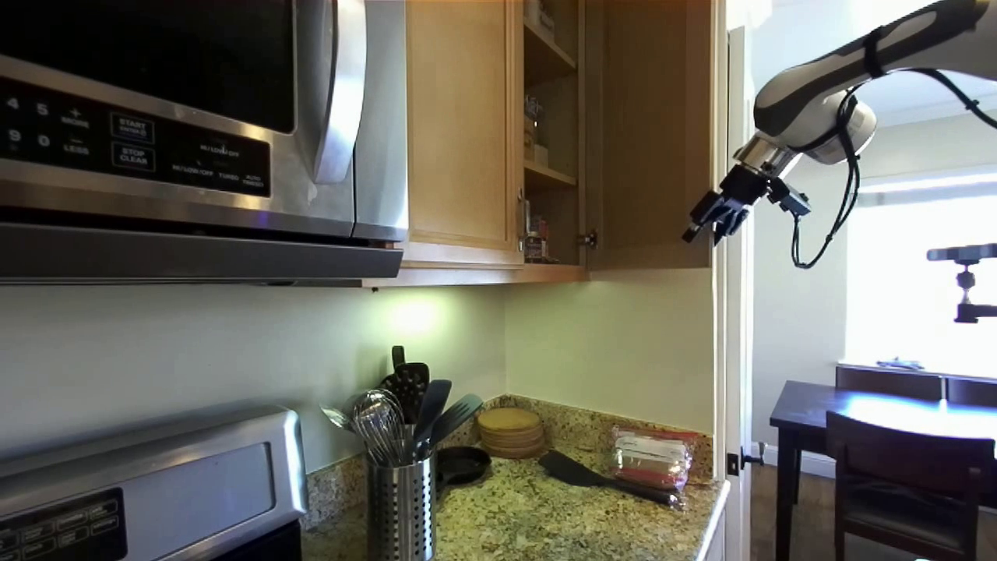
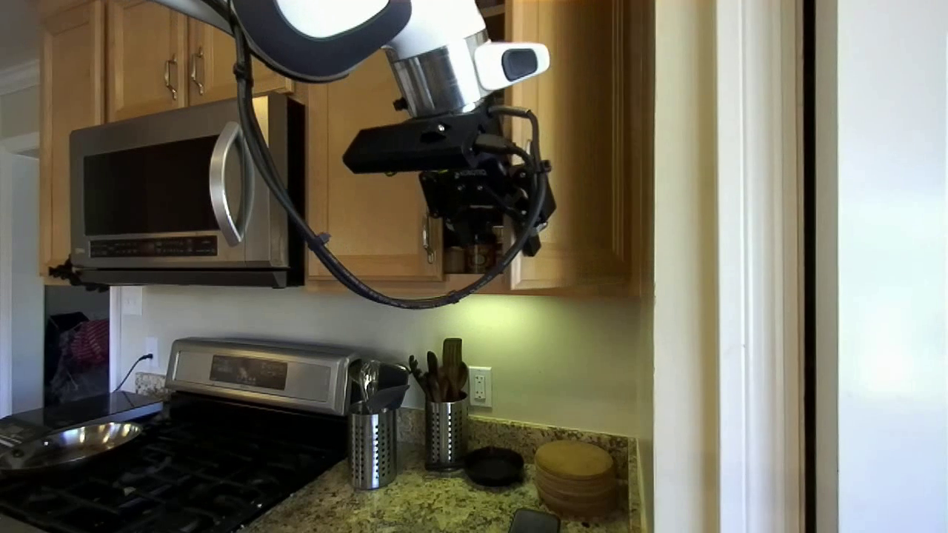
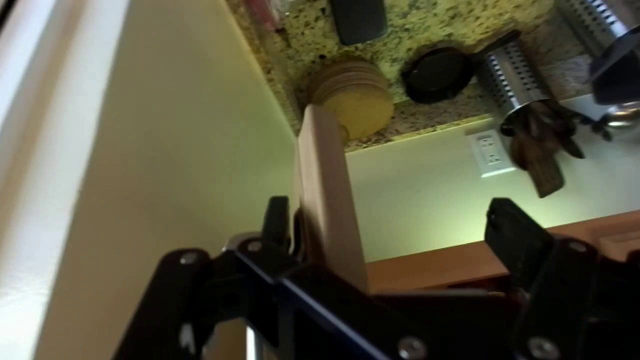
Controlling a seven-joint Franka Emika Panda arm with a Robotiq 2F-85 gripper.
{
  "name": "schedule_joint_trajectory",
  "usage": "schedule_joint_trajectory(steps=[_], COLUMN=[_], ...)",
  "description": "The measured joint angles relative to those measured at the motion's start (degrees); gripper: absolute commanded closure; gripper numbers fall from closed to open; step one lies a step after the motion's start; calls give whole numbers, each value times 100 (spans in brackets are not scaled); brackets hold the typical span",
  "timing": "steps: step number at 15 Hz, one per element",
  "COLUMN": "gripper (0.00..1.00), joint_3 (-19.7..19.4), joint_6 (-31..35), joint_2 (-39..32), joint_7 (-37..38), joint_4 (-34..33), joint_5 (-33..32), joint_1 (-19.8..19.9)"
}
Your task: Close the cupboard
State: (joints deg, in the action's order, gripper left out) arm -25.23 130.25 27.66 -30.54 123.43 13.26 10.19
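The maple cupboard (image 1: 545,273) has one door shut and its right door (image 1: 650,140) standing wide open, with shelves and jars showing inside. The open door's outer face (image 2: 585,185) shows in an exterior view, partly behind the arm. In the wrist view the door's edge (image 3: 330,195) lies between my spread fingers, close to the left finger. My gripper (image 3: 387,207) is open and holds nothing. The left finger is on the door's outer side; whether it touches is unclear. In an exterior view the gripper (image 1: 705,232) is at the door's free edge, low down.
A microwave (image 2: 185,185) hangs left of the cupboard, above the stove (image 2: 185,451). Below, the granite counter (image 1: 514,522) bears utensil holders (image 1: 401,506), a small black pan (image 1: 463,465), round wooden boards (image 1: 510,432) and a spatula (image 1: 576,471). A wall edge (image 2: 681,296) stands right of the cupboard.
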Motion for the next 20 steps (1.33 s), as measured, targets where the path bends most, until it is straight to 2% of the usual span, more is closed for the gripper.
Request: schedule_joint_trajectory(steps=[5,8,12,16,17,18,19,20], gripper=[0,0,0,1,11,26,28,36], joint_3=[44,47,49,-7,-20,-34,-46,-65], joint_6=[-1055,-1622,-1662,-1525,-1446,-1361,-1268,-1164], joint_2=[302,338,264,23,-47,-109,-172,-225], joint_7=[-249,-443,-450,-439,-436,-428,-416,-404], joint_4=[-22,-65,-59,-56,-54,-55,-54,-55], joint_5=[628,916,841,472,370,284,220,191], joint_1=[-619,-795,-690,-282,-160,-56,35,101])
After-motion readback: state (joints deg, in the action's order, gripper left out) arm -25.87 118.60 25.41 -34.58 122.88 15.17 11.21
